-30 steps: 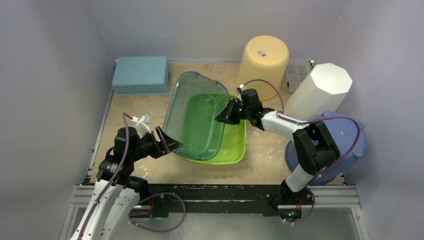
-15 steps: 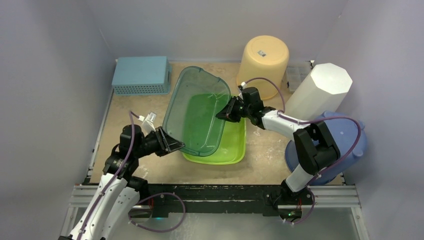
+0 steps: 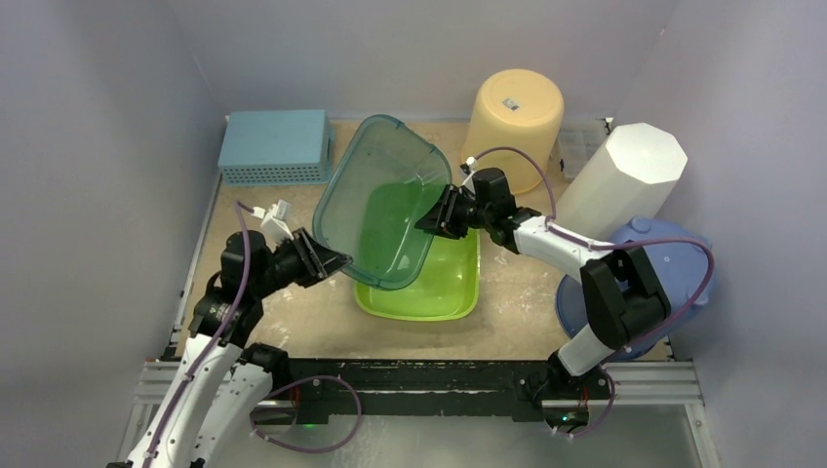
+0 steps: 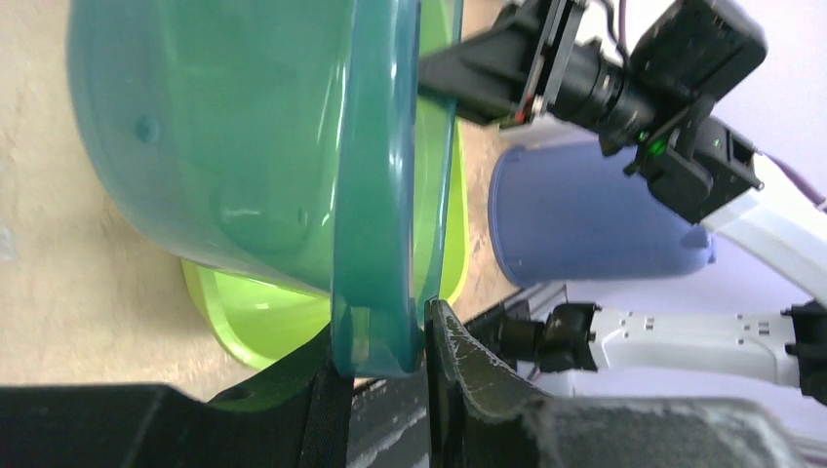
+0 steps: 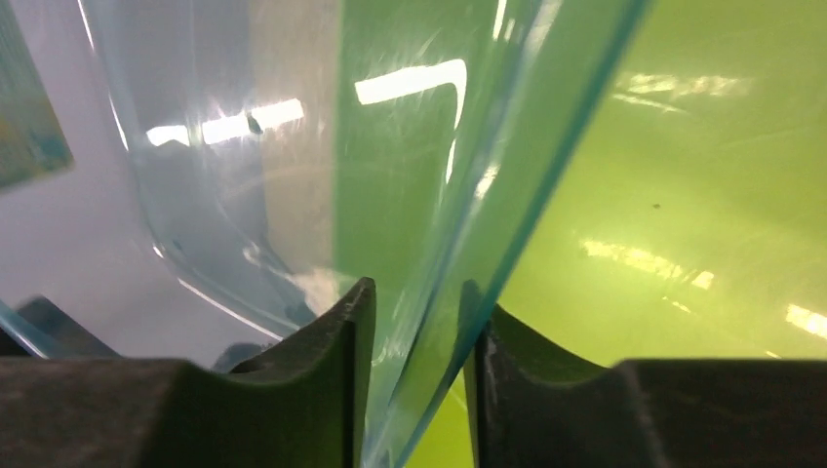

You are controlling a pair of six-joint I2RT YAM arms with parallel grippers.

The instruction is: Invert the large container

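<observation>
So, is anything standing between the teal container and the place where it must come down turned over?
The left gripper clamps, and the right gripper is opening around, the rim of the teal container. The green tub lies directly beneath it, so it would likely come down on that. The yellow bucket stands near its far edge.

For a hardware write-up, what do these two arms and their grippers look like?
Both arms share one build: white tube-like links joined by black joint housings. The left arm and right arm each trail a thin purple cable in loose loops. The left gripper and right gripper are matte black with wedge-shaped fingers. A green light glows near the right wrist.
</observation>
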